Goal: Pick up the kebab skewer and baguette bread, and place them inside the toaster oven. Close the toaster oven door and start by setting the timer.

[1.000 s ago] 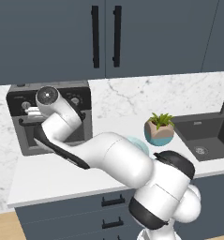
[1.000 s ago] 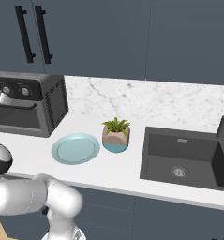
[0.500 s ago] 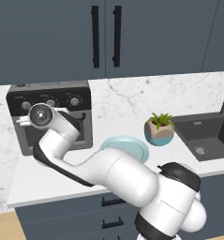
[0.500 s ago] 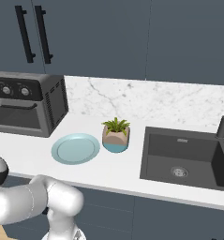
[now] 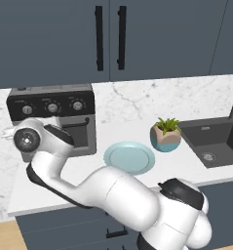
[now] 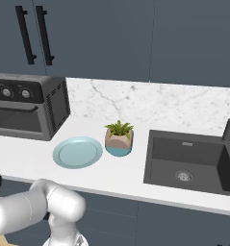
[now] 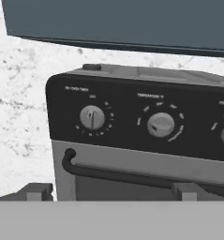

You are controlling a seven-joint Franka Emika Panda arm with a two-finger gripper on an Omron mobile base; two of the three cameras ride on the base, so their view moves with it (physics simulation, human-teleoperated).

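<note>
Boxy black-and-grey toaster oven, door shut.
Faced it with gripper fingers spread wide, empty; round ribbed knobs, smooth black bar handle, speckled marble wall.

arm: wrist has drawn back leftward and lower, off the toaster oven front
plate: now uncovered (previously partly hidden)

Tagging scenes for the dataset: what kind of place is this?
A simulated home kitchen: a toaster oven on a white counter, a dark sink set into it, and dark cabinets above.
</note>
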